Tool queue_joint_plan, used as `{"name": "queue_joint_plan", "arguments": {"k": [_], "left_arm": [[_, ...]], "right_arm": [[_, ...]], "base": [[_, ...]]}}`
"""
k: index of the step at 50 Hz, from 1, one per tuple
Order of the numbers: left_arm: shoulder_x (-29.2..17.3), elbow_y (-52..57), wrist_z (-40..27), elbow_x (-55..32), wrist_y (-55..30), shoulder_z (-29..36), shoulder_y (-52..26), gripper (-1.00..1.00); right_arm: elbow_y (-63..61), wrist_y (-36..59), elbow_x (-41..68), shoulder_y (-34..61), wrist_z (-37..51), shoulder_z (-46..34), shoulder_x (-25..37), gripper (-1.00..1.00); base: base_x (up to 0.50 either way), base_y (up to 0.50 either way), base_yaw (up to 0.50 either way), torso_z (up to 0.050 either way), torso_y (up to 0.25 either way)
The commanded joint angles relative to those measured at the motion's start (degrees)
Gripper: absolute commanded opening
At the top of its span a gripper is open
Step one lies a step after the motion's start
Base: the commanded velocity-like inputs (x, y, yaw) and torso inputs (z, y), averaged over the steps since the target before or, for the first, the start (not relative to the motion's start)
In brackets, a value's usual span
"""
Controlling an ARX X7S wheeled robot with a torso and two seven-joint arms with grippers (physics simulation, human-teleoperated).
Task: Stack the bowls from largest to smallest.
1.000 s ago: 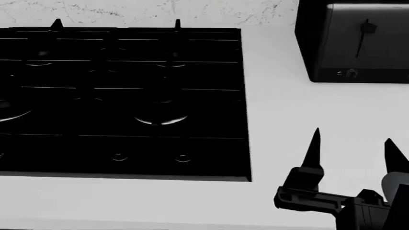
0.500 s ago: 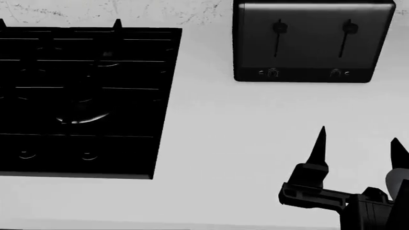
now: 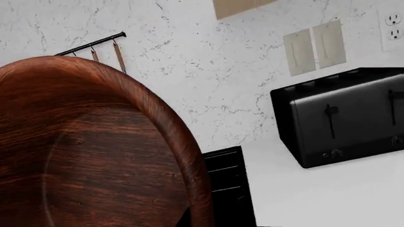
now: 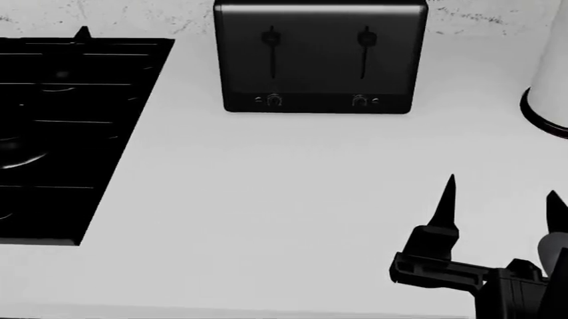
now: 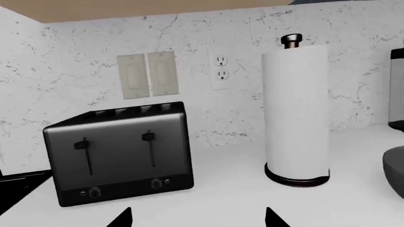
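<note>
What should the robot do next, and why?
Probably keep turning right to look for the other bowls. The reddish-brown wood-grain bowl fills the lower left of the left wrist view, but the head view shows only the black toaster, the stove, part of the paper-towel roll and the open right gripper.

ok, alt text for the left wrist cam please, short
A reddish-brown wooden bowl fills the lower left of the frame, close to the camera. Beyond it, a dark toaster sits on a white counter against a marbled wall, with the black stove edge showing beside the bowl.

View panned right: toaster (image 4: 320,56) now centred, stove (image 4: 71,133) sliding off left.
</note>
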Motion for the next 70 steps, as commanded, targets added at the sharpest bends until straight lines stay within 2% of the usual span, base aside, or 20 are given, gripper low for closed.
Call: {"name": "queue_joint_plan", "arguments": {"k": [1,6,8,22,31,36,50,54,60,65,70], "left_arm": [[0.7,-0.5,0.0,-0.1,0.5,-0.7,-1.4,-1.0],[-0.4,-0.1,-0.2,0.0,1.2,-0.8,-1.1,-1.0],[-0.3,-0.2,-0.3,0.2,1.3,-0.8,-1.1,-1.0],[-0.5,0.1,-0.2,0.4,1.5,-0.9,-1.0,-1.0],[-5.9,2.6,-0.8,1.9,6.9,0.2,1.9,-1.0],[-0.8,0.2,-0.2,0.3,2.0,-0.8,-1.0,-1.0],[-0.1,-0.1,0.0,0.5,1.6,-0.6,-1.1,-1.0],[-1.7,0.6,0.0,1.1,3.3,-0.3,0.0,-1.0],[-0.2,-0.6,0.3,0.9,2.6,-0.4,-0.4,-1.0],[-2.7,0.5,-0.2,1.1,5.3,-0.1,1.1,-1.0],[-1.8,0.1,0.1,1.2,4.4,-0.1,0.8,-1.0]], "right_arm": [[0.1,1.1,2.2,0.2,0.3,0.6,0.0,1.0],[0.0,1.1,2.4,0.3,0.3,0.8,0.1,1.0],[0.3,3.0,6.1,0.7,0.5,1.9,-0.1,1.0],[-0.2,2.4,5.9,0.4,0.5,2.0,0.4,1.0],[-0.8,2.3,6.6,0.5,0.8,2.5,0.5,1.0],[-0.9,2.3,7.3,0.6,1.0,2.9,0.4,1.0],[-0.7,2.5,7.8,0.8,1.6,3.0,0.6,1.0],[-0.4,2.7,7.8,1.0,1.6,2.7,0.7,1.0],[-0.2,2.5,8.1,1.1,1.7,2.9,0.6,1.0],[-0.2,2.5,8.1,1.3,1.9,2.9,0.9,1.0],[-0.4,2.3,7.6,1.0,1.9,2.7,1.1,1.0]], "base": [[0.0,-0.46,0.0,0.0,0.0],[0.0,-0.46,0.0,0.0,0.0],[0.0,-0.46,0.0,0.0,0.0],[0.0,-0.49,0.0,0.0,0.001],[0.0,-0.5,0.0,0.0,0.0],[-0.02,-0.5,0.0,0.0,0.0],[-0.33,-0.45,0.0,0.0,0.0],[-0.34,-0.45,0.0,0.0,0.0],[-0.3,-0.5,0.0,0.0,0.0],[-0.26,-0.5,0.0,0.0,0.0],[-0.22,-0.5,0.0,0.0,0.0]]}}
